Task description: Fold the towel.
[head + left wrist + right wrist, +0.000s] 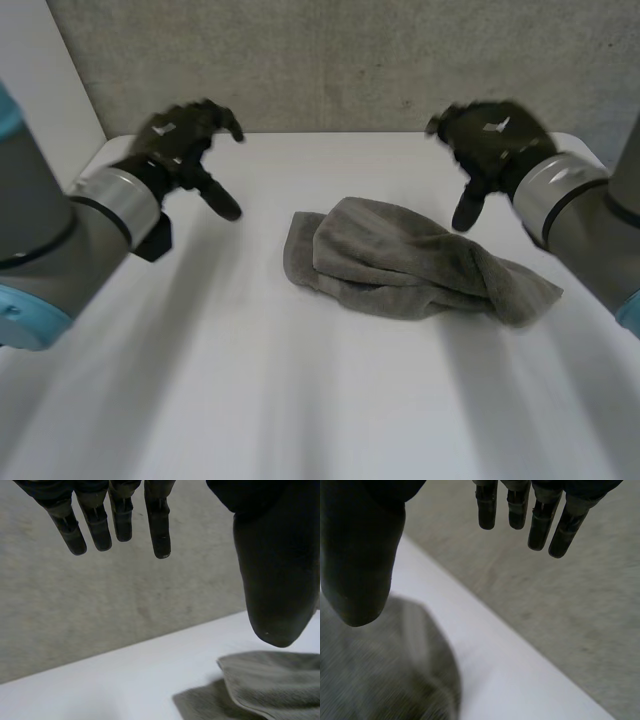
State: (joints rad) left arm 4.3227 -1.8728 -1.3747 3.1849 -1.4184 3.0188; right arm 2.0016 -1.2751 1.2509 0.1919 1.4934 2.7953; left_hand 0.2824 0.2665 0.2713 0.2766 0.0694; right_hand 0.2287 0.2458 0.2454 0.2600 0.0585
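Hidden: the crumpled grey terry towel (410, 262) lies bunched, its corners lost in the folds.
Axis: lengthwise across the white table (300, 400), its right end nearer the robot.
Left hand (185, 140): fingers spread, holding nothing, well apart from the towel's left end.
Right hand (490, 140): fingers spread, holding nothing, near the towel's far edge.

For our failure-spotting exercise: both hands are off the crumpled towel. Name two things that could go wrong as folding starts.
The towel lies bunched in overlapping layers, so a hand may pinch several at once.
It sits nearer the right hand than the left hand, so uneven pulls might skew it.
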